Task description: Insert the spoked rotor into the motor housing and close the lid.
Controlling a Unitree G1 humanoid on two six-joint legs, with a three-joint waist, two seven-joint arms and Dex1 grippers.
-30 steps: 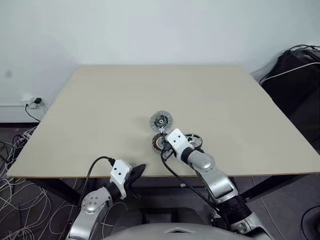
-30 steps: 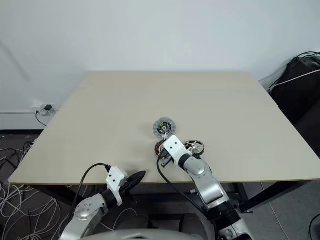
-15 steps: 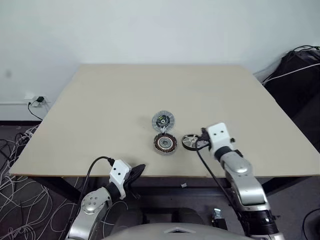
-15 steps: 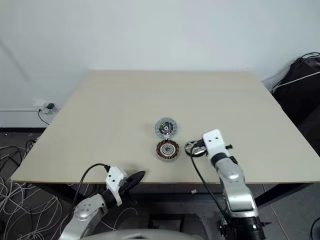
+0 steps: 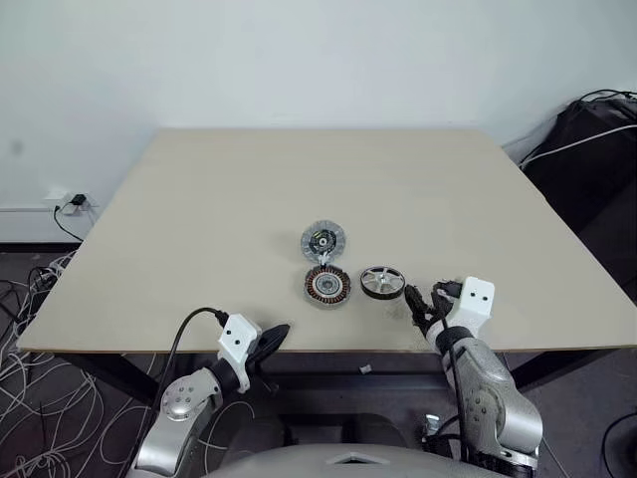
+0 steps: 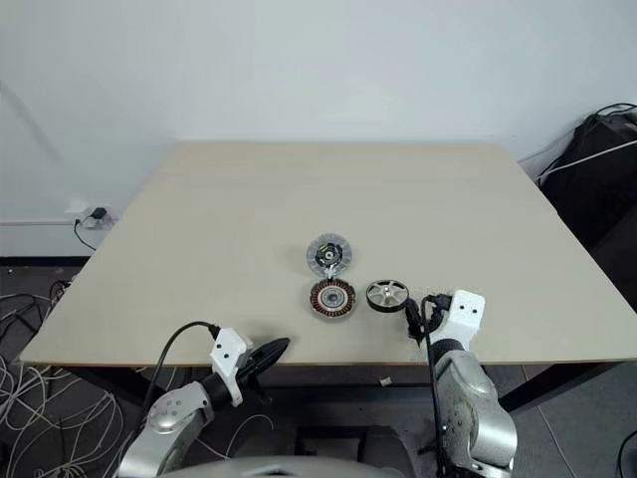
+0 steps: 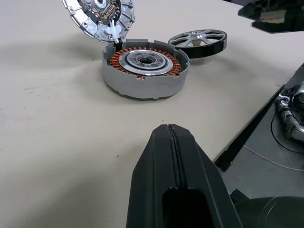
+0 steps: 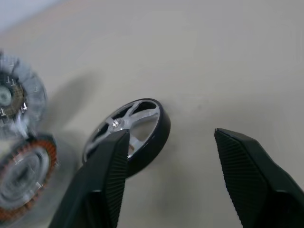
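On the table [image 5: 199, 219], right hand [image 5: 422, 302] has swung off motor housing [image 5: 327, 286], now open beside spoked rotor [image 5: 382, 282].

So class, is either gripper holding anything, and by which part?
Nothing is held: the right gripper is open beside the silver spoked rotor; the left gripper is shut, empty.

We see soft, even room light on the table [image 5: 199, 219], without glare. Shadows under the parts are weak. In the right wrist view the lid [image 8: 16, 95] and the motor housing [image 8: 23, 180] are blurred.
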